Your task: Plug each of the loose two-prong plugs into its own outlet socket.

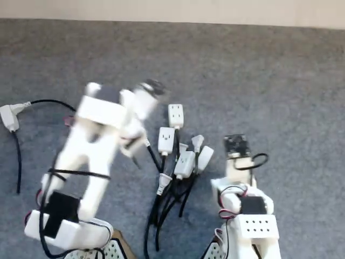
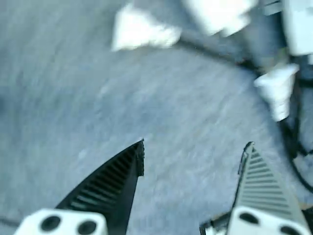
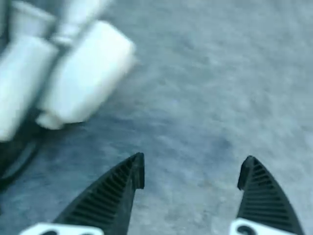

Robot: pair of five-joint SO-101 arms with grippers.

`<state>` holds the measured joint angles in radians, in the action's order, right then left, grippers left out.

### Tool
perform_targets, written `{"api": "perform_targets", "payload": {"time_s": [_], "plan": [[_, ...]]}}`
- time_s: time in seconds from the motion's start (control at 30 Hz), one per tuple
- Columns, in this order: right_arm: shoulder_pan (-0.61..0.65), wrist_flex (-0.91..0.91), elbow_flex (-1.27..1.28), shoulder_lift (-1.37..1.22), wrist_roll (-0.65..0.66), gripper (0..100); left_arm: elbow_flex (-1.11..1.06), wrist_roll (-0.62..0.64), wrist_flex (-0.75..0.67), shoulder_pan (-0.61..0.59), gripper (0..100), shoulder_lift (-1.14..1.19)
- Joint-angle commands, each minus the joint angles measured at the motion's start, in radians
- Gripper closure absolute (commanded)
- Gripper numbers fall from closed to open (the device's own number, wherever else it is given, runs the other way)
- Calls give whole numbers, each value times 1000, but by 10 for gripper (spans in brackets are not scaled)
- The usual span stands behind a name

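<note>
Several white outlet sockets and two-prong plugs on black cords lie bunched on the grey carpet: one socket (image 1: 176, 115), a second socket (image 1: 166, 139), a loose plug (image 1: 163, 183) and a white cluster (image 1: 186, 162). The left arm (image 1: 102, 124) stands just left of the bunch. My left gripper (image 2: 194, 152) is open over bare carpet, with a white plug (image 2: 276, 88) off to one side. The right arm (image 1: 242, 208) is to the right of the bunch. My right gripper (image 3: 194, 169) is open and holds nothing, near two white plug bodies (image 3: 83, 73).
Another white plug (image 1: 9, 116) on a black cord lies far left, apart from the bunch. Black cords (image 1: 161, 216) run from the bunch toward the front edge between the arm bases. Carpet stretches open behind and to the right.
</note>
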<state>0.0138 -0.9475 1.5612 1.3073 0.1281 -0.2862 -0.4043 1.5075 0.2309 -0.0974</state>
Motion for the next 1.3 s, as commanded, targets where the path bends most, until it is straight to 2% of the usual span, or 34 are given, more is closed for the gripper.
{"api": "perform_targets", "payload": {"time_s": [0.0,0.37,0.47,0.7,0.87,1.0,1.17,1.27], "plan": [[-73,-12,-76,13,6,697,-50,6,-121,113,684,-45],[-71,21,-90,13,-31,697,-67,32,-341,314,684,-42],[-71,21,-90,13,-31,697,-97,80,-393,323,684,-42],[-70,21,-90,13,-32,697,-332,86,-624,321,684,-42],[-70,19,-88,13,-35,697,-424,129,-707,315,684,-42],[-70,18,-88,13,-35,697,-423,152,-704,226,684,-44],[-68,22,-73,13,-32,697,-407,144,-704,28,684,-50],[-33,22,-71,13,-31,697,-369,92,-701,-84,684,-45]]}}
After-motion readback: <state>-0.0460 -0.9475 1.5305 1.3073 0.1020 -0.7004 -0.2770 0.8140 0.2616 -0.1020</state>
